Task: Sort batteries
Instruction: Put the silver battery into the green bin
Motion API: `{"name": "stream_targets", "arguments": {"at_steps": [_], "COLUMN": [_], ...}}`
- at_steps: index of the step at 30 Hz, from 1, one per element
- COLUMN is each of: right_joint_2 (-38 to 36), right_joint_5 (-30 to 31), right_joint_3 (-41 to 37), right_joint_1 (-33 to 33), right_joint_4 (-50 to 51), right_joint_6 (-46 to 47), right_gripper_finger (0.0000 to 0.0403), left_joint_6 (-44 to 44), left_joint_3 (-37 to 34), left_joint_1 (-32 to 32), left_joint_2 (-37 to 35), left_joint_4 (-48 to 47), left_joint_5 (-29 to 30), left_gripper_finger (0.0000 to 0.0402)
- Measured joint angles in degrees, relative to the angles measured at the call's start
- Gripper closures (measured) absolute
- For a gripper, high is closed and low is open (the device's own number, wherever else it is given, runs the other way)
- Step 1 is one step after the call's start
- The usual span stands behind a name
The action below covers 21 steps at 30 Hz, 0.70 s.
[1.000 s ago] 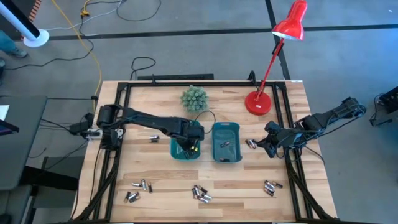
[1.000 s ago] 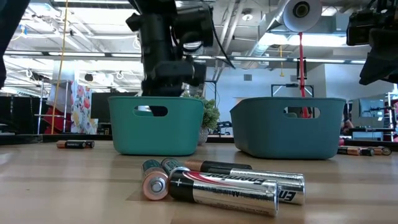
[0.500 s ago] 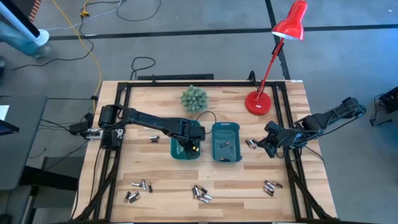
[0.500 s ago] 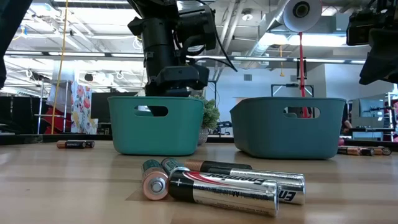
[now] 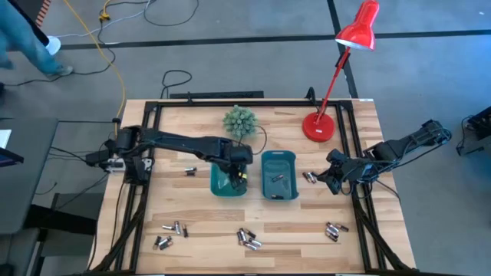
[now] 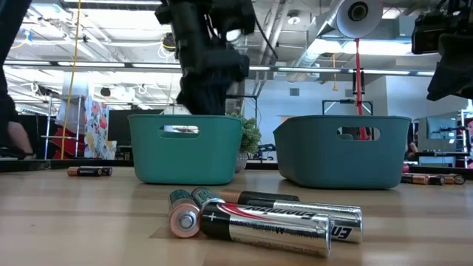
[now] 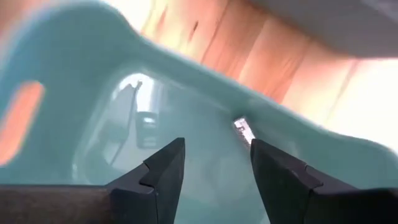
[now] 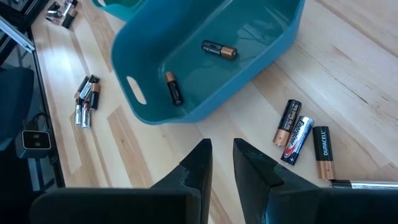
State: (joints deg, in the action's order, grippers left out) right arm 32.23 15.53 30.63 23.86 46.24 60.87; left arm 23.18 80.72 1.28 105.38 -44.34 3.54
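Left pincer [image 7: 214,165] open, over bin [image 5: 229,182], battery [image 7: 147,127] below

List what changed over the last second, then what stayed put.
The left gripper, over the left bin, opened and lifted higher above its rim; whether it dropped a battery cannot be seen. The right gripper, the right bin and the loose batteries on the table did not move.

By the blue bin in the right wrist view, one black battery [image 8: 323,151] on the wooden surface plainly reads DURACELL. In the low view, the front silver battery [image 6: 266,225] shows the lettering "Energizer" and "AA".
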Motion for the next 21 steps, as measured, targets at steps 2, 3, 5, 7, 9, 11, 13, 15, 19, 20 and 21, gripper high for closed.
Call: {"name": "stream_targets", "arguments": {"at_steps": [2,3,5,7,9,11,13,15,19,20,21], "right_joint_2": [0.02,0.04,0.04,0.07,0.07,0.07,0.07,0.07,0.07,0.07,0.07], "right_joint_5": [0.0,0.0,0.0,0.0,0.0,0.0,0.0,0.0,0.0,0.0,0.0], "right_joint_3": [0.0,0.0,0.0,0.0,0.0,0.0,0.0,0.0,0.0,0.0,0.0], "right_joint_1": [0.0,0.02,0.01,0.02,0.01,0.02,0.0,0.0,0.0,0.02,0.0], "right_joint_4": [-0.1,-0.09,-0.06,0.0,-0.11,-0.02,-0.07,-0.1,-0.09,-0.07,-0.07], "right_joint_6": [-0.01,0.01,0.02,0.03,0.02,0.13,0.18,0.19,0.21,0.45,0.61], "right_gripper_finger": [0.032,0.032,0.032,0.032,0.032,0.032,0.032,0.032,0.032,0.032,0.032], "left_joint_6": [-1.33,-2.13,-3.59,-4.78,-5.22,-5.23,-5.24,-5.24,-6.36,-6.71,-7.45], "left_joint_3": [0.03,0.03,0.01,-0.39,-1.87,-4.73,-8.38,-12.56,-22.48,-24.93,-27.02], "left_joint_1": [0.44,0.66,1.05,1.53,2.26,3.08,3.8,4.48,5.33,5.33,5.33], "left_joint_2": [-2.7,-4.25,-7.41,-11.21,-15.64,-20.57,-25.53,-30.37,-38.26,-39.75,-40.82], "left_joint_4": [-1.4,-2.68,-5.06,-7.32,-8.2,-8.25,-8.52,-9.02,-8.91,-8.68,-8.44], "left_joint_5": [0.37,1.01,3.15,5.33,5.9,6.04,6.41,6.54,6.46,6.13,5.89], "left_gripper_finger": [0.0225,0.0225,0.0226,0.0226,0.0226,0.0226,0.0226,0.0226,0.0226,0.0226,0.0226]}}
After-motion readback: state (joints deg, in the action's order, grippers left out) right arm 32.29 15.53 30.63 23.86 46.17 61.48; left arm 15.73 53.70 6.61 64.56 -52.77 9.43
